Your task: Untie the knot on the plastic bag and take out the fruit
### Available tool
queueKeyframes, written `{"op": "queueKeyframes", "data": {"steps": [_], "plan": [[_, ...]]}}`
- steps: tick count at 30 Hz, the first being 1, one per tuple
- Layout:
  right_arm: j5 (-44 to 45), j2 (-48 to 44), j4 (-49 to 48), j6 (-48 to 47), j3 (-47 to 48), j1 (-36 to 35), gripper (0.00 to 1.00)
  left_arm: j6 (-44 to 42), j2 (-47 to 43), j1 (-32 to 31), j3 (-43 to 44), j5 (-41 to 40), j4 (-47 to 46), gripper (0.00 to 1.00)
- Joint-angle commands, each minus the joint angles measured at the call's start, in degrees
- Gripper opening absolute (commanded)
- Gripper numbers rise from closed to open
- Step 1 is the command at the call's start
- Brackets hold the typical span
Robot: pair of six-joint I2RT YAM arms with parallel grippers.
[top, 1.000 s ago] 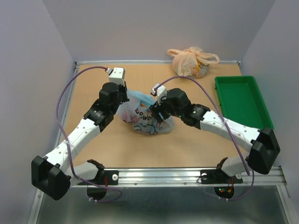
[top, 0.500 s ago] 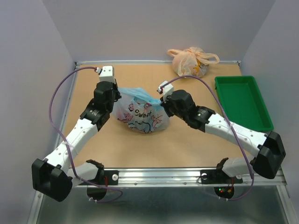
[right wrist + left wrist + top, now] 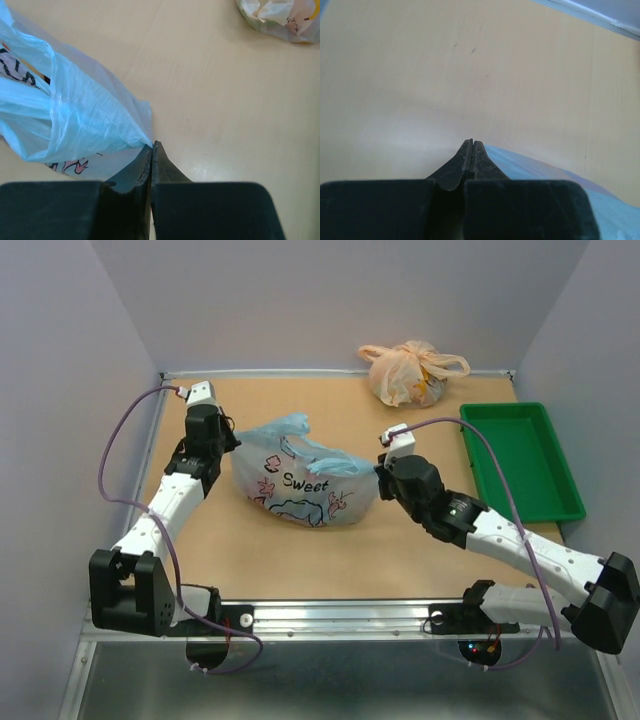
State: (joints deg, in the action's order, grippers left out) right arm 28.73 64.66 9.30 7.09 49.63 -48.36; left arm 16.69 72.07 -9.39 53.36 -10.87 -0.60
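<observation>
- Bag [image 3: 305, 490] lies mid-counter [image 3: 300, 560], stretched with its long axis left–right and its handles toward the far wall.
- Left claw [image 3: 471, 143] is clenched on the bag's left edge.
- Right claw [image 3: 152, 144] is clenched on its right edge.

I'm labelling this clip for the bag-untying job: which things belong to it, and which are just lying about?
Job: thin translucent light blue carrier bag; left end effector and right end effector, both shut on it.
Lying about: tied peach-orange plastic bag; green plastic tray.
</observation>
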Motion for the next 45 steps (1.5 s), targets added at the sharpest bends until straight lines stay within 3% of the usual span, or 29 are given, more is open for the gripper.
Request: {"op": "queueKeyframes", "data": {"steps": [1,4,5,7,8,11,14,21,24,31,37,40,41,43,45], "plan": [[-3.4,-2.4,-2.7,2.8,-3.0,0.5,0.01,2.2,0.7,1.7,3.4,6.3,-3.7,0.0],[-11.7,-3.0,-2.4,0.0,-2.6,0.4,0.19,2.1,-0.5,1.7,3.2,10.2,-5.0,0.0],[-13.6,-3.4,-1.7,-0.2,-2.2,0.5,0.41,1.4,-1.2,1.7,2.7,10.6,-5.5,0.12],[-15.0,-4.9,-0.7,-1.6,0.3,0.5,0.63,0.3,-3.1,1.7,2.5,10.3,-6.3,0.32],[-16.3,-5.1,0.8,-2.1,1.8,0.5,0.74,-0.2,-5.2,1.6,2.4,9.7,-6.4,0.54],[-17.6,-4.5,4.7,-3.1,8.1,0.4,0.85,-1.4,-10.3,0.6,1.3,8.1,-6.3,0.82],[-19.1,-2.5,6.5,-3.8,13.0,0.5,0.89,-1.6,-15.3,-1.8,0.7,7.9,-4.2,0.9],[-26.7,6.4,7.4,-10.1,20.0,0.4,0.93,-6.0,-20.6,-18.7,-0.5,-6.9,3.8,0.93],[-26.3,9.3,7.4,-13.7,22.8,-0.1,0.96,-6.8,-20.4,-20.0,-2.3,-9.9,4.2,0.93],[-16.4,16.7,7.4,-21.6,26.9,-4.2,0.98,-7.7,-21.5,-20.8,-8.8,-10.7,-0.5,0.93],[-1.6,22.3,7.1,-25.2,27.7,-8.2,0.96,-7.9,-22.2,-20.8,-9.3,-11.8,-0.6,0.93],[4.0,23.7,6.6,-23.7,28.1,-8.7,0.82,-8.1,-22.3,-20.8,-9.7,-11.5,-0.6,0.93],[5.4,23.4,5.8,-23.4,27.8,-8.7,0.71,-8.1,-22.3,-20.8,-9.9,-11.4,-0.7,0.93],[6.4,22.1,5.1,-22.1,27.6,-8.6,0.6,-7.8,-22.2,-20.8,-9.9,-10.7,-0.8,0.93],[8.3,21.1,4.6,-21.4,27.5,-8.7,0.42,-7.2,-21.9,-20.8,-9.9,-10.0,-0.8,0.93]]}}
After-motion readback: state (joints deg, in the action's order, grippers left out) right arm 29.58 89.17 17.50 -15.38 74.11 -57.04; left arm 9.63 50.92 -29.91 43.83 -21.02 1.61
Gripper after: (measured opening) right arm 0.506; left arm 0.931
